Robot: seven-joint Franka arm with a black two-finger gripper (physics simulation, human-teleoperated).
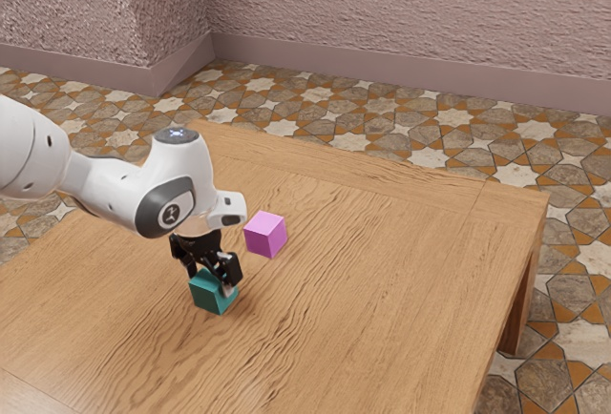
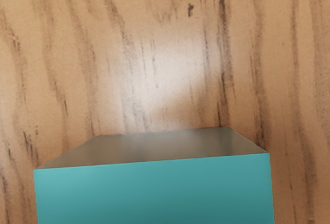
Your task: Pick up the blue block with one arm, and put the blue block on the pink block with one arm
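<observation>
We are at step 1 of the task, the grasp of the blue block [image 1: 212, 295]. The arm [image 1: 115, 190] comes in from the exterior view's left and bends down, so that the jaws are low over the top part of this block, with the block between them. From these pictures we cannot tell whether the jaws already press on its 2 sides or only stand around it, so we do not say that it is held. The blue block, which looks more teal than blue here, seems to rest on the wooden counter [image 1: 382, 271], with no gap that we can see under it. In the wrist view the same block [image 2: 154, 188] sits just under the hand, with bare wood grain beyond it. The pink block [image 1: 264, 234] stands near, toward the exterior view's right and a little further back, apart from the blue one and not touching it. In our judgement, the next move needs a firm grip first, then a straight lift high enough to pass over the pink block, then a short carry toward it. The blue block should come down square on the pink top, because a shifted landing could make it slide off. We see no container; the 2 blocks stand directly on the counter.
</observation>
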